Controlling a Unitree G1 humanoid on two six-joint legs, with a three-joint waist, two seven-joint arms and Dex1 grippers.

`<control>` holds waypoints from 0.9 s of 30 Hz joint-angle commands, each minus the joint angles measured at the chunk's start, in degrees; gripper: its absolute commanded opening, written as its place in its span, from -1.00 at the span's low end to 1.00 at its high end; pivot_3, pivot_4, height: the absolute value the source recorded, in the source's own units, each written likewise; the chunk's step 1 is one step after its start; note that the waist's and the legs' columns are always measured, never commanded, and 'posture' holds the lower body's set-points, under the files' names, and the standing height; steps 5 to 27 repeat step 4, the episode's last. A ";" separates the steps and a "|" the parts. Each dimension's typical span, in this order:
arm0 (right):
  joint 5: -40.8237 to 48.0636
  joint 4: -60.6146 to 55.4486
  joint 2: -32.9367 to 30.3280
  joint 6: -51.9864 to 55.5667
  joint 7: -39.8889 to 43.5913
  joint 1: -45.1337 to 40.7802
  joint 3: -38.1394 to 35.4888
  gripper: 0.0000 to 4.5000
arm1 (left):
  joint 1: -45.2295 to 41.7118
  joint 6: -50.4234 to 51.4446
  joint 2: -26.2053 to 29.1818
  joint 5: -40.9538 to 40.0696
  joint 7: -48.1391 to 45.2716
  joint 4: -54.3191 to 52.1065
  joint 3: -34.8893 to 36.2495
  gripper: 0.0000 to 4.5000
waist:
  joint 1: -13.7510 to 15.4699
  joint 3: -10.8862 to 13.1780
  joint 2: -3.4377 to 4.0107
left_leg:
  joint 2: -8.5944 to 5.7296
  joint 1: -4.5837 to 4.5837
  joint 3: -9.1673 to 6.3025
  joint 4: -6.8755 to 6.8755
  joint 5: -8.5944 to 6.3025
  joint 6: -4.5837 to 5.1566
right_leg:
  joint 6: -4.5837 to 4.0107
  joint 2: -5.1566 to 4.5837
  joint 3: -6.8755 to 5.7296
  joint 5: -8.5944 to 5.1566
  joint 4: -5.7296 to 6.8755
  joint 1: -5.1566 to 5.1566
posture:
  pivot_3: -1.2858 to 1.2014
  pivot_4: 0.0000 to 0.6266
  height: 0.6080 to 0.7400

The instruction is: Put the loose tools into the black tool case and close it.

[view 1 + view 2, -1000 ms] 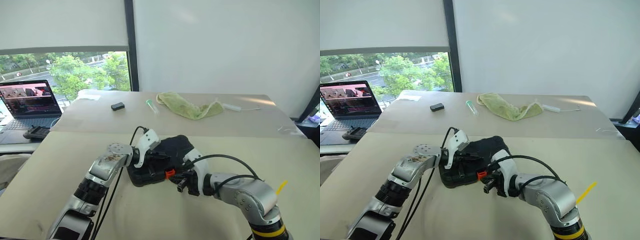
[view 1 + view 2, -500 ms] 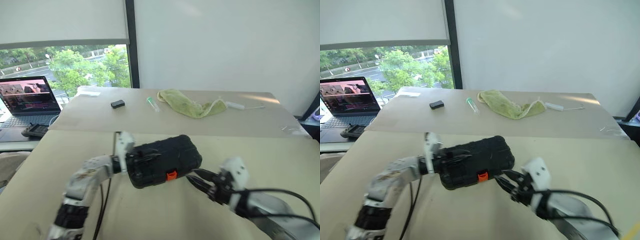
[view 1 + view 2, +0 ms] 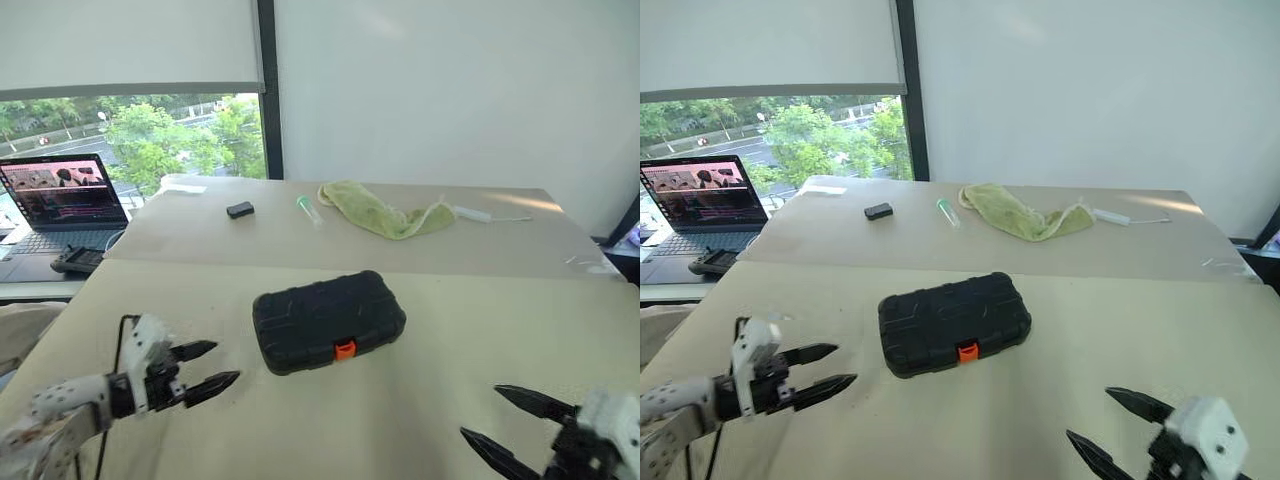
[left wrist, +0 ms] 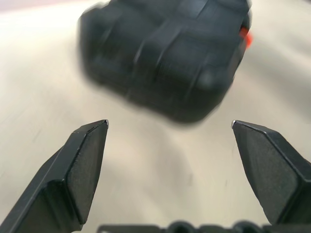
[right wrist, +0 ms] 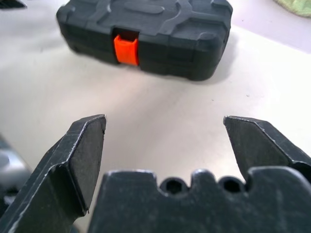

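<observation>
Beside closed black tool case [image 3: 328,320], both hands withdrawn, opened.

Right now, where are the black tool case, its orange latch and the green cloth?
black tool case [image 3: 325,315]: left eye view, middle of its ribbed lid.
orange latch [image 5: 126,50]: right wrist view, latch face.
green cloth [image 3: 1020,213]: right eye view, middle fold.

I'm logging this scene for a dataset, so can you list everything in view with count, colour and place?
Tool case: one, black with orange latch, shut, middle of near table.
Cloth: one, pale green, far table.
Small block: one, black, far table, left of the cloth.
Tube: one, clear with green cap, between block and cloth.
Laptop: one, open, desk at left.
Left pincer: black fingers, open, left of the case.
Right pincer: black fingers, open, near right.
</observation>
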 commanded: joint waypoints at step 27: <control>-0.85 3.28 0.21 -8.18 3.07 2.51 -3.98 1.00 | 2.71 -3.11 0.67 -1.41 -2.12 -0.04 2.82 0.95 | 0.11 0.05 0.03 | 0.01 0.05 -0.02 0.00 -0.26 -0.44 | -0.04 -0.34 -0.01 -0.02 0.01 -0.11 | 0.03 -0.52 1.00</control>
